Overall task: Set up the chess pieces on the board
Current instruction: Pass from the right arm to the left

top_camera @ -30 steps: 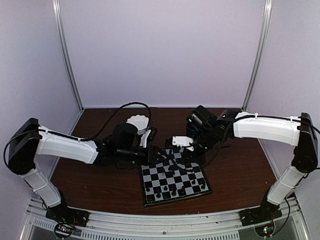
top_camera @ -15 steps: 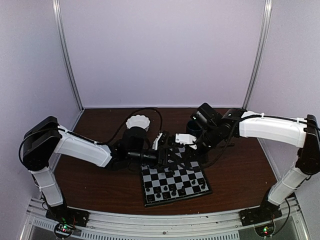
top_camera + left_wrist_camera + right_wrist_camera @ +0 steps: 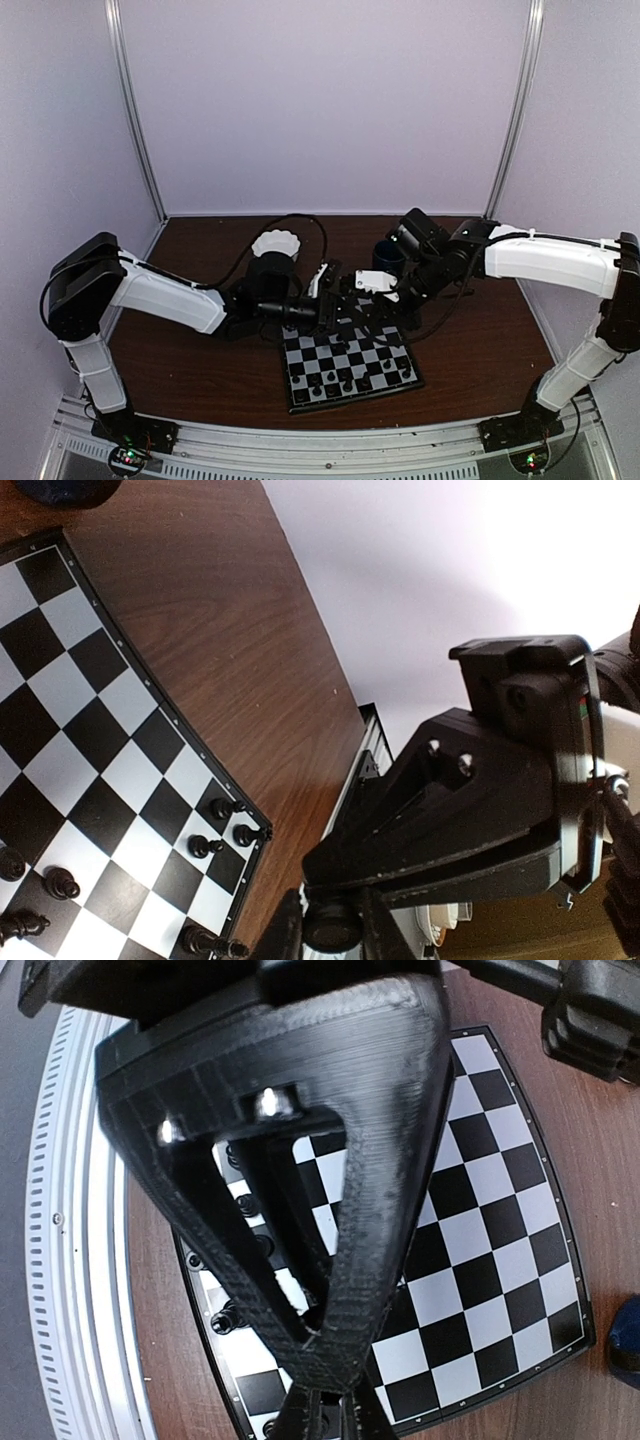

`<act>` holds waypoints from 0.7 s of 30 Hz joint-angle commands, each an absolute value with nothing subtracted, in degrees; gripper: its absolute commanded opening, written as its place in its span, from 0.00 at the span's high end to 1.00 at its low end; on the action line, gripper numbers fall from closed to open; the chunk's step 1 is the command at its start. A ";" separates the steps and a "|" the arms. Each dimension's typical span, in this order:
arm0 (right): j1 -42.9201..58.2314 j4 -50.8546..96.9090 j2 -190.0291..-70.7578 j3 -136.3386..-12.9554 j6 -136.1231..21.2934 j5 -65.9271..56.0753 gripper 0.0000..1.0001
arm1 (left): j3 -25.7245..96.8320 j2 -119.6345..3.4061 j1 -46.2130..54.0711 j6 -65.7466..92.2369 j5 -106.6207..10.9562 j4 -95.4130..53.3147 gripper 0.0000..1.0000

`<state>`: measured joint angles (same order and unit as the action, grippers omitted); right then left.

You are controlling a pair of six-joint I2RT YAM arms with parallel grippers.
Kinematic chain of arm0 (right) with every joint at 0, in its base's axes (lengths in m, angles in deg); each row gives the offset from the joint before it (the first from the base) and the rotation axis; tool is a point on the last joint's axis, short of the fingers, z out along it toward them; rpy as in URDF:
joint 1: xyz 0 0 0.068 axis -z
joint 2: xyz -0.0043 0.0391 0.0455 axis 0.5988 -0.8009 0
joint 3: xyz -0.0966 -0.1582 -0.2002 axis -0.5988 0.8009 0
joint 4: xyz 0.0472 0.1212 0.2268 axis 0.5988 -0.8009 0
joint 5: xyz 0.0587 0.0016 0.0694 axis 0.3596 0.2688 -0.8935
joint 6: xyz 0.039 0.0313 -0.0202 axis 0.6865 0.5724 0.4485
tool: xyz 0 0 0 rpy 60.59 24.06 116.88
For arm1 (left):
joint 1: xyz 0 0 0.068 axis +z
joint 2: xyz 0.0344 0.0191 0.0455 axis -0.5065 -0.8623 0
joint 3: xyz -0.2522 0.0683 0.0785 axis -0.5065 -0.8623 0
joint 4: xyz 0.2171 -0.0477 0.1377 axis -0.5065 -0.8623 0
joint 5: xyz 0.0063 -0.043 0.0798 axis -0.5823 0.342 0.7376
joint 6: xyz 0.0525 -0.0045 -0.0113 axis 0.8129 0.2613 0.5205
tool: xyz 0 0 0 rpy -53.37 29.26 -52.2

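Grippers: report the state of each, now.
Left gripper: a small dark round thing sits between its jaws; whether gripped cannot be told.
Right gripper: closed, tips together; nothing seen held.

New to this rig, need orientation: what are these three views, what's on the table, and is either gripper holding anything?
Two robot arms with two-finger grippers, here to set up chess. The wide picture looks down from above and behind. The other two come from wrist cameras. On the brown table: a chessboard with small black chess pieces on its near rows, a white scalloped bowl and a dark blue mug. The grippers meet near the board's far edge. The right gripper is shut. Something small and dark sits in the left gripper; whether it is gripped is unclear.
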<state>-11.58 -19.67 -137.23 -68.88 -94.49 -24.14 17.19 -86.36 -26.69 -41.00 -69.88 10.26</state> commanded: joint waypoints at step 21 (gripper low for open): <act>4.46 -28.49 -127.32 -74.09 -96.49 -50.88 0.62 | 16.12 -85.79 -26.62 -48.93 -67.40 34.22 0.88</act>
